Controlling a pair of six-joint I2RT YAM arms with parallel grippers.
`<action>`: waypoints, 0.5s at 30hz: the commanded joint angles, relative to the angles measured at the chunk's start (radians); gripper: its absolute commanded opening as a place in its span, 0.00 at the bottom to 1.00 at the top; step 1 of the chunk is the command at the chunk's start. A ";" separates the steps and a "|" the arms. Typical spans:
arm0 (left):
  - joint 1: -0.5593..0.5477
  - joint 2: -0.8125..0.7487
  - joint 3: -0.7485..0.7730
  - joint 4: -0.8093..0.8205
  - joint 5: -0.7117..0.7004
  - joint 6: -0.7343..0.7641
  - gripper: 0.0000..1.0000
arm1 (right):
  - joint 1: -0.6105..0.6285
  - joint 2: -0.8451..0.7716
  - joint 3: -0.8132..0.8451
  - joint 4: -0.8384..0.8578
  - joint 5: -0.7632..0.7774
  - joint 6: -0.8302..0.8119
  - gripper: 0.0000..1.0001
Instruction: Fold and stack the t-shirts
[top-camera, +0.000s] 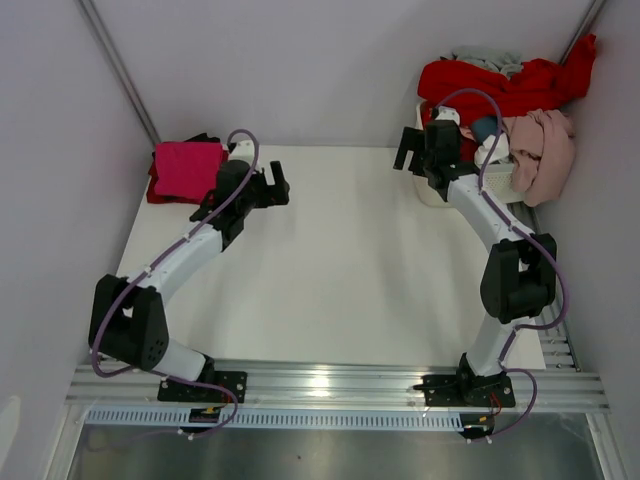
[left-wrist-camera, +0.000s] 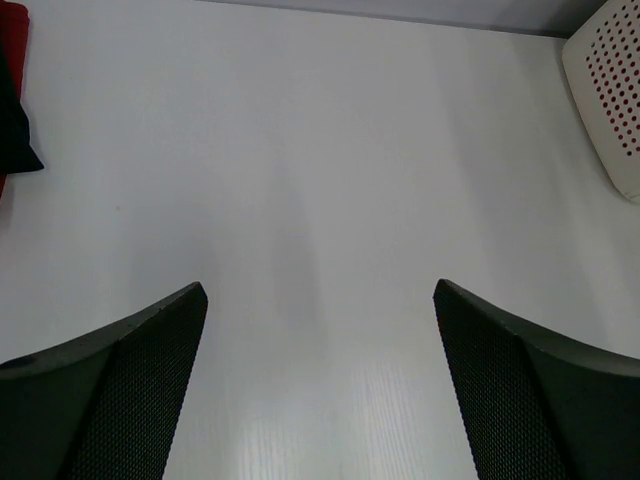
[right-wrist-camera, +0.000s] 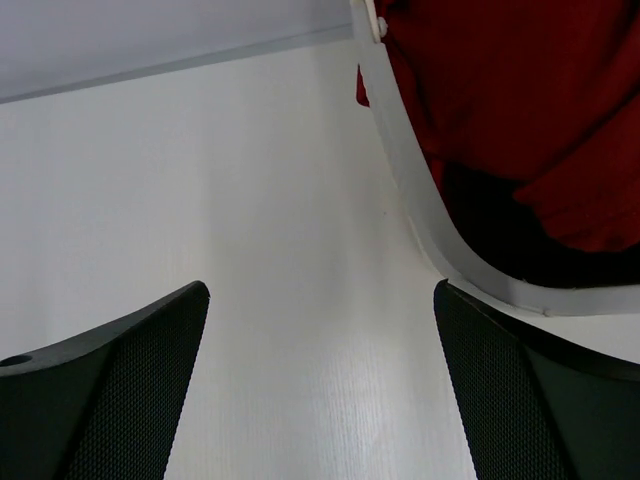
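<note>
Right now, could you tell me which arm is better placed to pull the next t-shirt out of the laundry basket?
Probably the right. The right gripper is open and beside the basket, which holds the red t-shirt. The left gripper, also open, is across the table by the folded magenta t-shirt.

Top external high behind arm bases (top-camera: 200, 385), looking down on whole worktop (top-camera: 340, 270), left wrist low, facing across worktop to basket (left-wrist-camera: 610, 110) far right, right wrist close against same basket.

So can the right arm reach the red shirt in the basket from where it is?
Probably yes: the right gripper is open right beside the basket, and the red shirt lies exposed on top.
</note>
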 joint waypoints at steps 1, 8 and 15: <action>0.005 0.017 0.013 0.029 0.014 -0.006 0.99 | 0.005 0.003 0.007 0.066 -0.038 -0.011 0.99; 0.005 0.047 0.054 0.019 0.025 -0.015 0.99 | 0.021 0.015 0.070 0.103 0.000 -0.072 0.99; 0.003 0.027 0.059 0.019 0.022 -0.004 0.99 | 0.024 0.129 0.365 -0.033 0.081 -0.181 0.99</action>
